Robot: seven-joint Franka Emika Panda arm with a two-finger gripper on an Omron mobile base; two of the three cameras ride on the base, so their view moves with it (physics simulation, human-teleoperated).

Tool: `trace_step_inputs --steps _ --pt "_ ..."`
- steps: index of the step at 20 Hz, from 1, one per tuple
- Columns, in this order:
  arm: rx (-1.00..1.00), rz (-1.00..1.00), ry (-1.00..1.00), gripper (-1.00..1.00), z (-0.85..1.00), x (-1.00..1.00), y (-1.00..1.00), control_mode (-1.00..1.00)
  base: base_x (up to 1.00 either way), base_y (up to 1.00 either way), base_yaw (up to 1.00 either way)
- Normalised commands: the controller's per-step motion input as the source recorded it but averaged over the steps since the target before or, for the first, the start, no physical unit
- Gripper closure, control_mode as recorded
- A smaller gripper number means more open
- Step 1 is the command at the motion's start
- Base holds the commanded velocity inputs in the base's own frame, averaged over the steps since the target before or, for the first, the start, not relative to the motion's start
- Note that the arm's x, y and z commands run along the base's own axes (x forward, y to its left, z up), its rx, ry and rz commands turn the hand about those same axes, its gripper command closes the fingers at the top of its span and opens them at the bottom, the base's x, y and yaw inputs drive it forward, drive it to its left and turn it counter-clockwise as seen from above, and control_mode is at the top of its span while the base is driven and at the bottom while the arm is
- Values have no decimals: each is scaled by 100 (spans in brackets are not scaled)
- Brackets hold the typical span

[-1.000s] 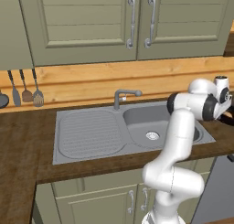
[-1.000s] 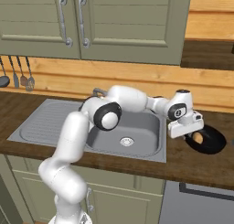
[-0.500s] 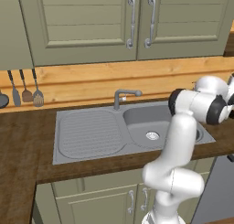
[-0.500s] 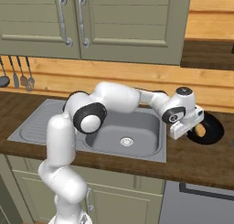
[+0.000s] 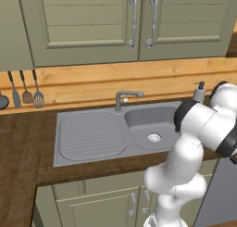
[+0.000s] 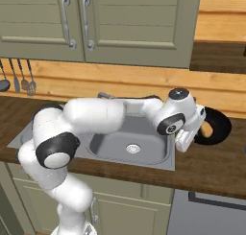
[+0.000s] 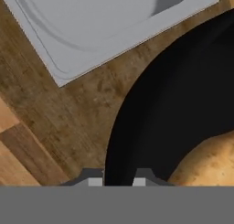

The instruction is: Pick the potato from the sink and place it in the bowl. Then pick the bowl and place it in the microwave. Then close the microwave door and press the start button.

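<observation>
Since a second ago we have swung farther right, bringing our tool [image 6: 199, 128], narrowly closed on the potato [image 6: 207, 128], over the bowl [image 6: 218, 128] on the worktop [image 6: 211, 164], ready to drop it in.

The left base view is looking forward and down from behind the arm's left side, taking in the sink [image 5: 120, 131], the wooden tabletop [image 5: 23, 142] and the olive cabinets [image 5: 115, 22] above. The right base view is facing the same sink [image 6: 129, 143] and cabinets [image 6: 120, 23] from behind the arm's right side. The hand view is sitting very close, looking down on the bowl [image 7: 183, 95], a sink corner [image 7: 91, 31] and the tabletop [image 7: 68, 122].
</observation>
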Motion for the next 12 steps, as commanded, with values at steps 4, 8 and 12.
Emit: trace_step_inputs --steps 4,8,12 --pt "-25 21 11 100 88 -64 62 -100 0 0 0" --pt "4 17 4 100 72 -62 52 -100 0 0 0" --pt "20 10 0 100 60 -63 54 -100 0 0 0"
